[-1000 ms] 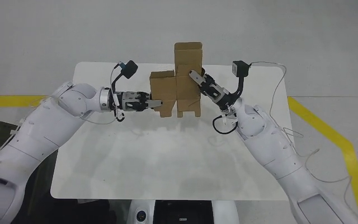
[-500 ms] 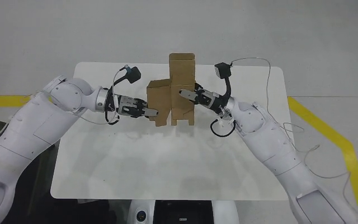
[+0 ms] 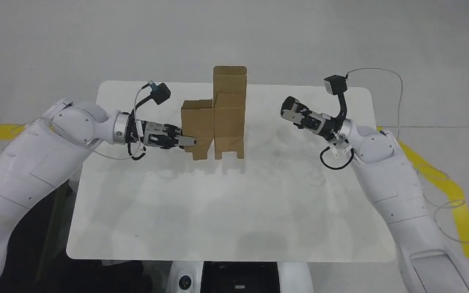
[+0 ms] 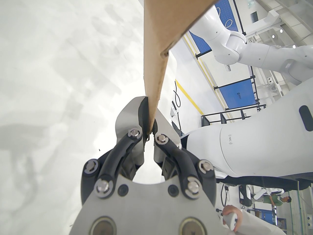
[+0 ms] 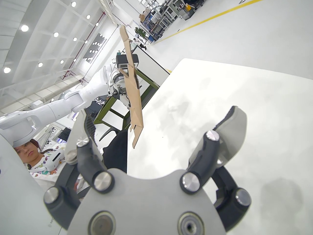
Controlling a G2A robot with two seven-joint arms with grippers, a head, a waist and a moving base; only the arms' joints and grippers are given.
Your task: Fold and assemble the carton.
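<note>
A flat, unfolded brown carton (image 3: 220, 113) hangs above the far middle of the white table (image 3: 220, 212), its flaps spread out. My left gripper (image 3: 187, 141) is shut on the carton's left edge; in the left wrist view the cardboard (image 4: 159, 50) runs straight into the pinched fingertips (image 4: 144, 113). My right gripper (image 3: 286, 111) stands open to the right of the carton, apart from it, with nothing between its fingers. From the right wrist view the carton (image 5: 133, 94) is seen edge-on, well beyond the open fingers (image 5: 229, 121).
The table's far right corner lies beyond the right arm, where a thin cable (image 3: 381, 80) loops over it. Yellow floor lines (image 3: 418, 161) run beside the table on both sides.
My right gripper has let go of the carton and pulled back to the right, opening. The left gripper has carried the carton a little to the left and farther back.
</note>
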